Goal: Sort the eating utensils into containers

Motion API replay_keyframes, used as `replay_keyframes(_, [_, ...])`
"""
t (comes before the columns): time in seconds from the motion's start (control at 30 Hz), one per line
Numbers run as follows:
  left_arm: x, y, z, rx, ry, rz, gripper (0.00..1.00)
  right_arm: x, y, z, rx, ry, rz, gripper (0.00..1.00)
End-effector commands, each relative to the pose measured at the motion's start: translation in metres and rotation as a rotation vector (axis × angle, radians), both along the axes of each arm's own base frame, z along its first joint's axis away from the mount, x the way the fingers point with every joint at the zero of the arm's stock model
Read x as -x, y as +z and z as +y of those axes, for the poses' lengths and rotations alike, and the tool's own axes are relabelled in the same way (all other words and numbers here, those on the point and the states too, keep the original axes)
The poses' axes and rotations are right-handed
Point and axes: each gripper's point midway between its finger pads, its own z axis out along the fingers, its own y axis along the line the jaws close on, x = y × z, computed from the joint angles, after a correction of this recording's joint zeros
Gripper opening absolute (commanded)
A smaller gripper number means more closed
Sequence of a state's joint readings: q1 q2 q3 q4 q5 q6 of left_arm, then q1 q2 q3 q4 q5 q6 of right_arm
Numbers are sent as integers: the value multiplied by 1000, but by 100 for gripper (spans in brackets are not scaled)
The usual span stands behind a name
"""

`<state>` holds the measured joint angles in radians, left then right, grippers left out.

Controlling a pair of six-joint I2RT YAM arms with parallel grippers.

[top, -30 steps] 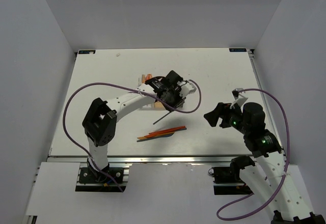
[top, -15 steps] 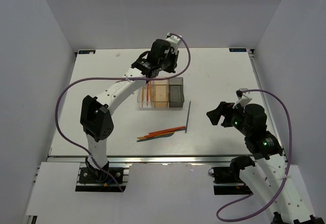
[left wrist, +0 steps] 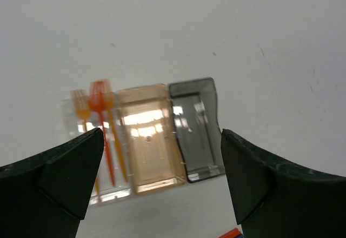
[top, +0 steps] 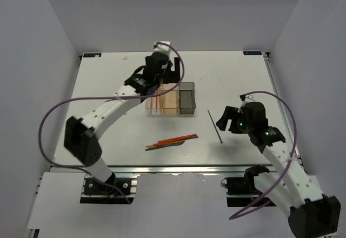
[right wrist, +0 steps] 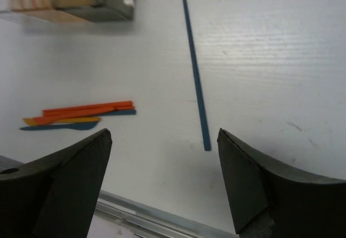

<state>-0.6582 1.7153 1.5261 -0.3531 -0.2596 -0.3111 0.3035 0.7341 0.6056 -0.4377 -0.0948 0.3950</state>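
A thin dark blue utensil (right wrist: 195,73) is laid on the table (right wrist: 281,59) just ahead of the right gripper (right wrist: 163,138), its long axis pointed away between the jaws. That gripper is spread open and empty. The left gripper (left wrist: 162,134), also opened, is held farther off over the containers (left wrist: 146,90).

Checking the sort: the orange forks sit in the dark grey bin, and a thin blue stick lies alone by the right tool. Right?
No: the orange forks sit in the clear bin, not the dark grey bin, as the left wrist view shows. The thin blue stick does lie alone by the right tool.
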Motion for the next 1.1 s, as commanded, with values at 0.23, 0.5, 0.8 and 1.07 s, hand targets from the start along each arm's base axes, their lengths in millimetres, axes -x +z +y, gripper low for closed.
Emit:
replay_keyframes(0.23, [99, 95, 208, -112, 708, -215, 98, -46, -55, -12, 295, -39, 223, 74])
replay_keyframes(0.5, [143, 19, 252, -229, 751, -154, 98, -59, -100, -1, 404, 86, 382, 58])
replay_keyframes(0.8, [169, -1, 272, -240, 756, -151, 98, -33, -155, -5, 526, 128, 542, 43])
replay_keyframes(1.07, [174, 0, 277, -235, 754, -163, 98, -3, -192, -6, 561, 135, 680, 0])
